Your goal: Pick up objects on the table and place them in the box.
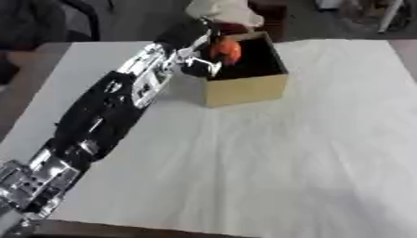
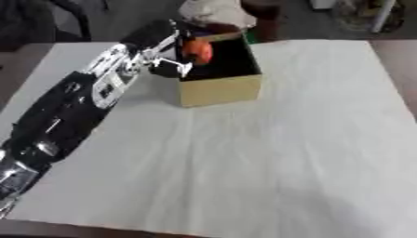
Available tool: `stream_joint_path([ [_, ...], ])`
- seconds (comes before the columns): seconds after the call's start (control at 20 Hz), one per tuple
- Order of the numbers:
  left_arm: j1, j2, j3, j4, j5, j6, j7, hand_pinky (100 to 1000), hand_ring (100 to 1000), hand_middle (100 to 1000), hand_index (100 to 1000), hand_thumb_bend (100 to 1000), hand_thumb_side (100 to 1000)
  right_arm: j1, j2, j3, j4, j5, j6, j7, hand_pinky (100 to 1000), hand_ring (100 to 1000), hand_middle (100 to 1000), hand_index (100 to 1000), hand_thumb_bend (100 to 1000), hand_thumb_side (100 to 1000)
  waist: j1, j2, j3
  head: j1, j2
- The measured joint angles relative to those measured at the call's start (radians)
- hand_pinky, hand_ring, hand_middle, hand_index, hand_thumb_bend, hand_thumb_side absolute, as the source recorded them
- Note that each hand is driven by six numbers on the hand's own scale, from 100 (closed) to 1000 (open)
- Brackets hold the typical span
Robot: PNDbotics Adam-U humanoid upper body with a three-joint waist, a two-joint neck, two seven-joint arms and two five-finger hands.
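Observation:
An open tan cardboard box (image 1: 244, 88) stands at the far middle of the white table (image 1: 285, 162); its inside is dark. My left arm stretches from the lower left up to the box. My left hand (image 1: 199, 58) hangs over the box's left wall, with its fingers curled round an orange-red round object (image 1: 226, 50) held just above the box's opening. In the right eye view the same object (image 2: 197, 50) shows over the box (image 2: 220, 90). My right hand shows in neither view.
A pale bundle (image 1: 224, 11) lies just behind the box at the table's far edge. Dark chairs and floor lie beyond the table. The table's white cloth spreads wide to the right and front of the box.

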Motion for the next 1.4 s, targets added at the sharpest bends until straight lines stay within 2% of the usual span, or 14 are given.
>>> stream_joint_path([
  [0.1,-0.003,-0.005,-0.001,0.007,-0.016,-0.005,0.005,742,626,624,802,100,243,0.000,0.000,0.000,0.002,-0.001,0.000,0.001,720,1000,743,965,100,470,0.000,0.000,0.000,0.000,0.000],
  [0.15,-0.003,-0.007,-0.002,0.008,-0.021,-0.007,0.007,766,701,742,919,219,422,0.000,0.000,0.000,0.002,-0.002,-0.001,0.001,720,1000,743,965,100,470,0.000,0.000,0.000,0.000,0.000],
  [0.2,-0.003,-0.009,-0.003,0.007,-0.027,-0.009,0.011,770,708,750,924,242,435,0.000,0.000,0.000,0.002,-0.002,-0.001,0.001,720,1000,743,965,100,470,0.000,0.000,0.000,0.000,0.000],
  [0.25,-0.003,-0.009,-0.005,0.002,-0.034,-0.010,0.016,779,723,766,938,325,492,0.000,0.000,0.000,0.002,-0.003,-0.001,0.002,720,1000,743,965,100,470,0.000,0.000,0.000,0.000,-0.001],
  [0.35,-0.003,-0.009,-0.005,-0.018,-0.045,-0.005,0.031,783,723,764,936,345,512,-0.002,0.000,0.000,0.004,-0.004,-0.001,0.002,720,1000,743,965,100,470,0.000,0.000,0.001,0.000,-0.001],
  [0.6,0.016,0.006,0.012,-0.119,0.004,0.029,0.093,783,685,712,905,264,523,-0.002,0.000,0.000,0.004,-0.004,-0.002,0.001,720,1000,743,965,100,470,-0.003,0.000,0.013,-0.001,-0.001],
  [0.95,0.145,0.096,0.107,-0.432,0.255,0.116,0.216,784,651,655,868,108,547,-0.001,0.000,-0.006,0.004,-0.004,-0.003,-0.006,720,1000,743,965,100,470,-0.005,0.000,0.044,-0.024,-0.001],
  [1.15,0.245,0.133,0.183,-0.594,0.397,0.161,0.292,786,641,638,862,100,563,0.001,0.000,-0.008,0.004,-0.003,-0.002,-0.008,720,1000,743,965,100,470,-0.009,0.002,0.062,-0.037,-0.001],
  [1.4,0.374,0.123,0.255,-0.738,0.529,0.180,0.385,794,638,631,860,100,601,0.000,0.000,-0.013,0.004,-0.002,-0.002,-0.015,720,1000,743,964,100,470,-0.009,0.009,0.073,-0.045,-0.001],
])
